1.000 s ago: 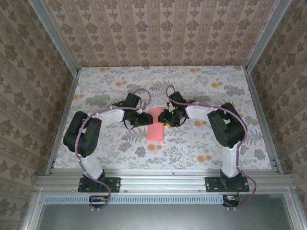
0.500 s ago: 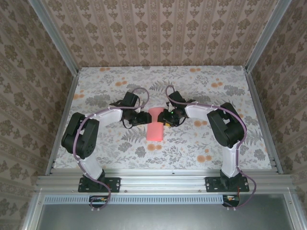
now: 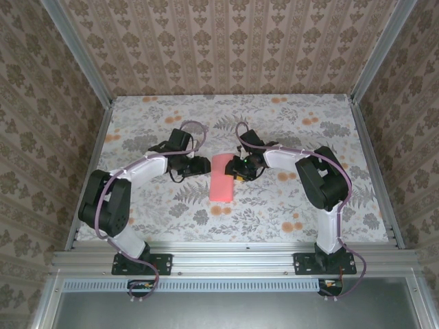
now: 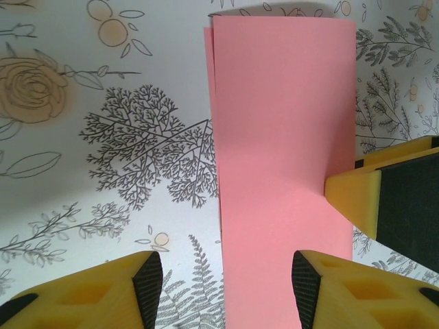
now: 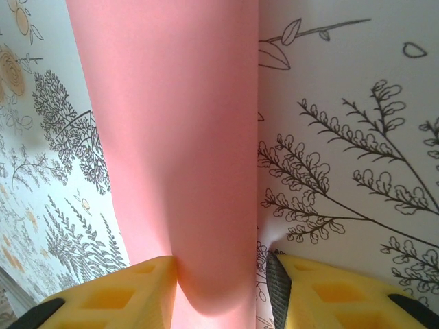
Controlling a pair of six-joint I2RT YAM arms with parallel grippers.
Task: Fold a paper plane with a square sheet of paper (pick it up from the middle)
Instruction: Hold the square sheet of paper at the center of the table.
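Note:
The square sheet of paper [image 3: 221, 178] lies on the flower-print table, folded in half into a long coral-pink strip. In the left wrist view the paper [image 4: 281, 137] lies flat with one layer's edge peeking out on the left. My left gripper [image 3: 195, 166] hovers just left of the strip, open and empty [image 4: 226, 281]; its right finger stands over the paper. My right gripper [image 3: 238, 166] is at the strip's upper right edge. There its jaws straddle the paper [image 5: 178, 137], the gripper [image 5: 223, 274] open: the left finger touches the paper and the right pad [image 5: 276, 281] stands slightly off its edge.
The table [image 3: 309, 199] is walled by patterned panels on three sides, with aluminium rails along the left, right and near edges. One yellow finger [image 4: 353, 195] of the right gripper touches the paper's right edge in the left wrist view.
The left arm has swung left and its gripper has drawn back off the paper's left edge. The right gripper and the paper have barely moved.

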